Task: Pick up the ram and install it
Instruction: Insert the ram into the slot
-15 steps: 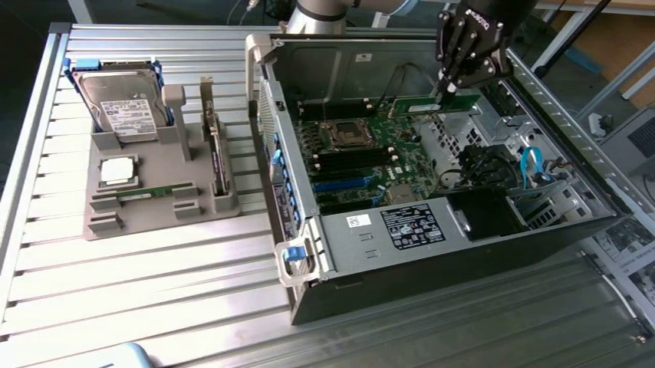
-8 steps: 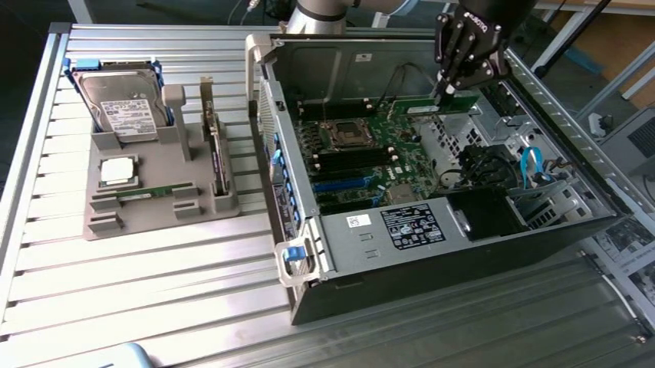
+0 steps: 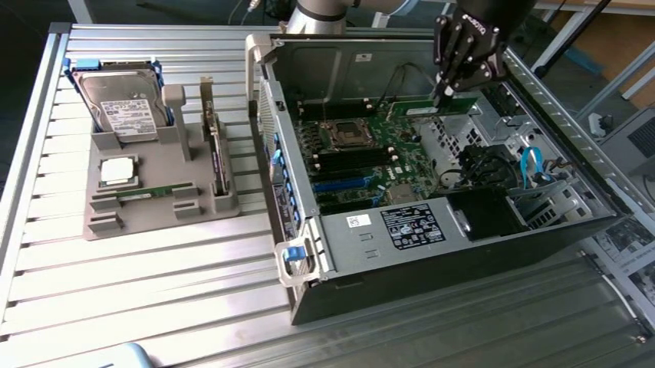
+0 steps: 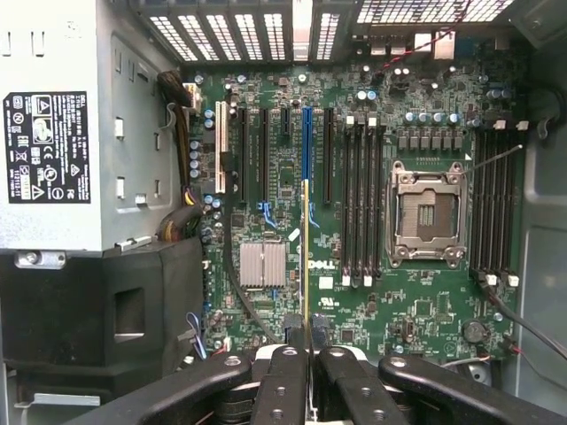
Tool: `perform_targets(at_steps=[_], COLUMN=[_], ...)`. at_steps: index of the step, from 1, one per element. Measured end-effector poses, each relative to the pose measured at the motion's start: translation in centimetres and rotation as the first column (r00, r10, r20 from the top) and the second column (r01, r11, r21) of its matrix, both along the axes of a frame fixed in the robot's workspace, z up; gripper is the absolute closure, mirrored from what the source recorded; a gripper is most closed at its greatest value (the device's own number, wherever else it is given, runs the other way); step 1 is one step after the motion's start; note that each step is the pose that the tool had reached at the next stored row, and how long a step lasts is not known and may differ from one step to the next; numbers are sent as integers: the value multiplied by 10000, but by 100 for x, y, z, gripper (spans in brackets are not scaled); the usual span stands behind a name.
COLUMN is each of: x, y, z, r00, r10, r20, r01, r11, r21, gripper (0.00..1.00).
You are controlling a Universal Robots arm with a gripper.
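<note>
The hand (image 3: 443,96) hangs inside the open computer case (image 3: 430,284), its black fingers clamped on the ram (image 3: 418,108), a green stick held on edge above the motherboard (image 3: 409,157) near the case's far wall; the case lies on its side with the open face up, taking the part of the ribbed metal counter (image 3: 153,268) toward the exterior view's right and reaching close to that edge; room around the ram is tight, with the case wall behind and a drive cage with blue cables (image 3: 532,165) beside it; a grey holder (image 3: 205,218) sits near the counter's edge at the exterior view's left, carrying a hard drive (image 3: 123,111) with a white label too small to read and a square silver processor chip (image 3: 118,170); bare counter runs along the near edge in front of holder and case; a black label (image 3: 413,228) and a white sticker (image 3: 358,221) on the case's inner parts cannot be read there; the wrist view looks straight down on the board, where the ram (image 4: 306,257) appears as a thin gold line gripped between the finger pads (image 4: 283,372), in line with a long blue slot (image 4: 306,142); "DELL" (image 4: 321,266) is printed in white beside a silver heatsink (image 4: 263,263); black memory slots (image 4: 363,195) flank the processor socket (image 4: 427,217); the power supply (image 4: 133,133) bears a black label (image 4: 49,146) of certification marks, its small print illegible.
</note>
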State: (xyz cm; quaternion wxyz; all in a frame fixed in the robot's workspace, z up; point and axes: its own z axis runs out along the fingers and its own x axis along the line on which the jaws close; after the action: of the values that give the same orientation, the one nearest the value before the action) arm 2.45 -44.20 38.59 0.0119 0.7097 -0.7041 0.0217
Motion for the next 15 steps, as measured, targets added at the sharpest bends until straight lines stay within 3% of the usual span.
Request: perform_targets(at_steps=[15], x=[-13], y=[0], z=[-46], r00=[10000], r10=[0], r20=[0], r01=[0], r11=[10000], r21=[-1], gripper=[88])
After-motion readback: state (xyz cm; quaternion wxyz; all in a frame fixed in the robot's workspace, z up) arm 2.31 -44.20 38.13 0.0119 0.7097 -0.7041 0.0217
